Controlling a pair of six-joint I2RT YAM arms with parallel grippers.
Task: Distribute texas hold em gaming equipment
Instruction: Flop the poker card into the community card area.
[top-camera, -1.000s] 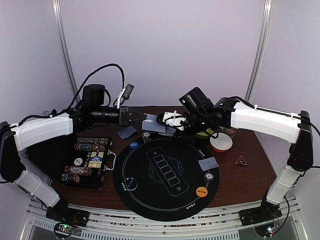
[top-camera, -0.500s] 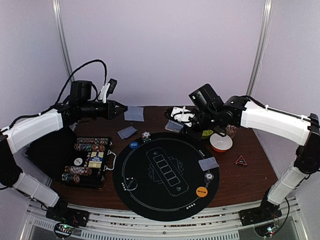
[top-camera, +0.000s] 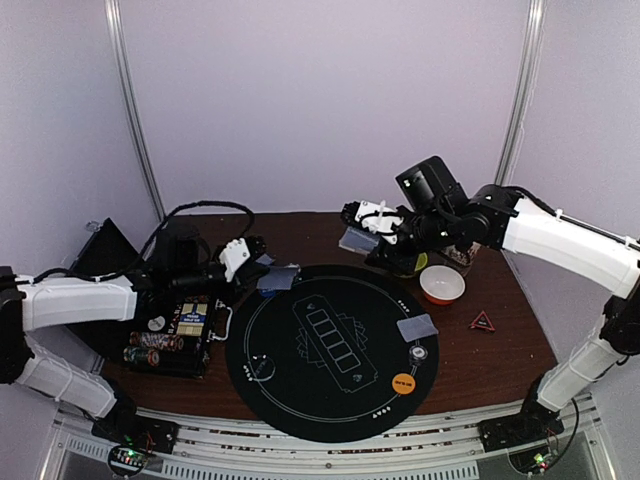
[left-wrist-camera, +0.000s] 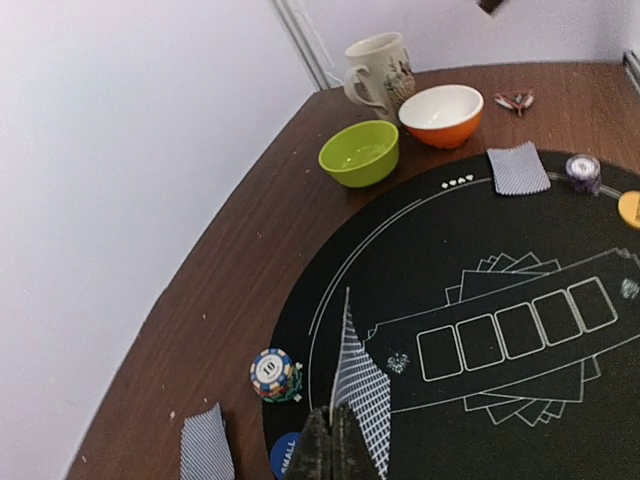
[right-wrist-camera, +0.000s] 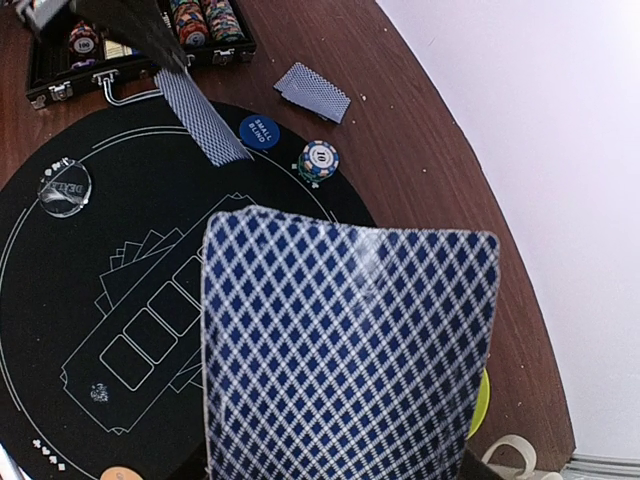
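As the deal stood: both arms were on cards, one placing, one supplying.
Left side: the left fingers (left-wrist-camera: 318, 450) were pressed together on a single card (left-wrist-camera: 358, 380), pinching its lower edge so it stood edge-up, ready to be laid down, I'd judge.
Card's spot: it rose straight out of the fingertips, over the rim of the black mat (left-wrist-camera: 480, 250).
Neighbours: small blind disc (left-wrist-camera: 288, 458) sat just left of those fingers, chip stack (left-wrist-camera: 272, 372) just beyond it, face-down cards (left-wrist-camera: 208, 445) further left on the table (left-wrist-camera: 250, 230).
Right side: the right fingers (top-camera: 372, 216) were part-spread, clamping the deck (right-wrist-camera: 345, 350) high above the mat, likely kept clear as the supply.
Deck's spot: directly ahead of the fingers, filling their wrist view.
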